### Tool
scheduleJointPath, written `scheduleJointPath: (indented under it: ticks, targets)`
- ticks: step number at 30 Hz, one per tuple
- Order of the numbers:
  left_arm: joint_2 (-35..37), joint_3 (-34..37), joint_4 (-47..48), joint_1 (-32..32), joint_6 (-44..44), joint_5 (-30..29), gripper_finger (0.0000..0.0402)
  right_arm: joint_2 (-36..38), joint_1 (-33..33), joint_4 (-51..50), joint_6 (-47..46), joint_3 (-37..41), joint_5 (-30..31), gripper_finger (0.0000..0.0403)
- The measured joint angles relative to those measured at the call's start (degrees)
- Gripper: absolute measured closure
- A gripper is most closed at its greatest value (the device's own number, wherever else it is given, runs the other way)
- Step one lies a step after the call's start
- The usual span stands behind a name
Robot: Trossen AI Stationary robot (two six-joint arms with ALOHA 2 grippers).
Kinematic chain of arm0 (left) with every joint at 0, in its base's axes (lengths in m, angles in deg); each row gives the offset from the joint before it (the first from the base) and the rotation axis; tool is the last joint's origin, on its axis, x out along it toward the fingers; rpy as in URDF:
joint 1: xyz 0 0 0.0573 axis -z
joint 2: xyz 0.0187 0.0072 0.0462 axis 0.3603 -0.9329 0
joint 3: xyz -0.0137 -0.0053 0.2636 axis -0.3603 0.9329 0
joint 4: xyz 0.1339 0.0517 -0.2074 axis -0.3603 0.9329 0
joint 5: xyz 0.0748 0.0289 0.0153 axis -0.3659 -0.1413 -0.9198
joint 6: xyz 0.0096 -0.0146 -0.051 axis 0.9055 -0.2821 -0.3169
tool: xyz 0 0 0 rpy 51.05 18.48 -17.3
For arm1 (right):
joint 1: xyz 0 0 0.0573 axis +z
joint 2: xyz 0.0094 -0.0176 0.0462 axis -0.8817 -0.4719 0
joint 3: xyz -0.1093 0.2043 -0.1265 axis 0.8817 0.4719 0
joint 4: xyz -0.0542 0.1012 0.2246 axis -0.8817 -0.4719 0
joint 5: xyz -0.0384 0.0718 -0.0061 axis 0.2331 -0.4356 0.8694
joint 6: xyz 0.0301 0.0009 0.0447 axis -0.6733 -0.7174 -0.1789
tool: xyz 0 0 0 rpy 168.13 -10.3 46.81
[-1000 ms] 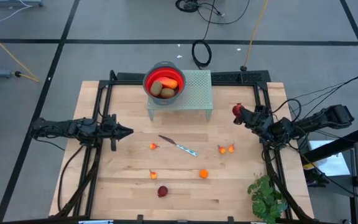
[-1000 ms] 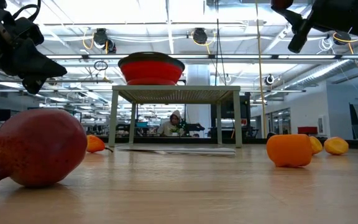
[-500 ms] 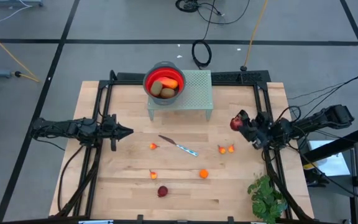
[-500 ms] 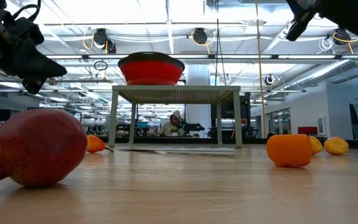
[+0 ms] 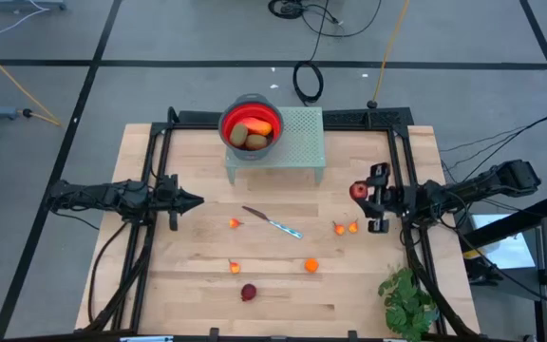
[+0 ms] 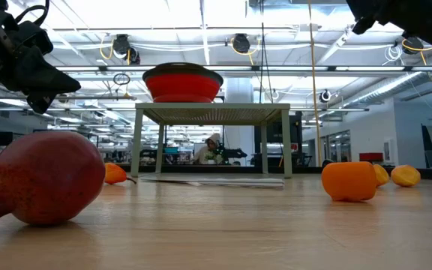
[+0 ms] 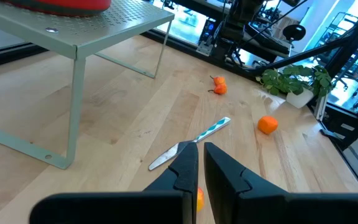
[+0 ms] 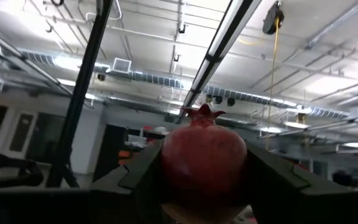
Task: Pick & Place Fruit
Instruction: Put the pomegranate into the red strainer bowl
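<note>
right tool [image 5: 361,192]: clamped on dark red fruit [image 8: 204,154] | left tool [image 5: 196,200]: fingers together, empty

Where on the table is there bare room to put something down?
Bare wood lies between the left gripper and the knife, and along the near edge left of the pomegranate. The middle, around the small orange fruits, is crowded.

Right gripper [image 5: 361,192], its jaws clamped on a dark red pomegranate [image 5: 357,191], has shifted from near the right rear edge of the tabletop [image 5: 198,285] slightly forward, now just behind the two small orange fruits [image 5: 346,227], with the forearm swung level.
</note>
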Motion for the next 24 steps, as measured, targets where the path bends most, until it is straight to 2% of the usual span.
scheduleJointPath:
  ticks: [5,14,19,24]
  targets:
    - [0.00,0.00,0.00,0.00,-0.02,-0.02,0.0376,0.00,0.00,0.02,3.55,0.00,0.00,0.0223]
    - [0.00,0.00,0.00,0.00,-0.02,-0.01,0.0376,0.02,0.00,-1.40,0.68,0.00,0.11,0.0222]
    - [0.00,0.00,-0.02,0.00,-0.02,0.00,0.0376,0.02,0.00,-9.54,-2.71,-0.11,0.16,0.0222]
    - [0.00,0.00,-0.01,0.02,-0.02,-0.02,0.0376,0.00,0.00,-22.63,-6.16,-2.60,0.41,0.0223]
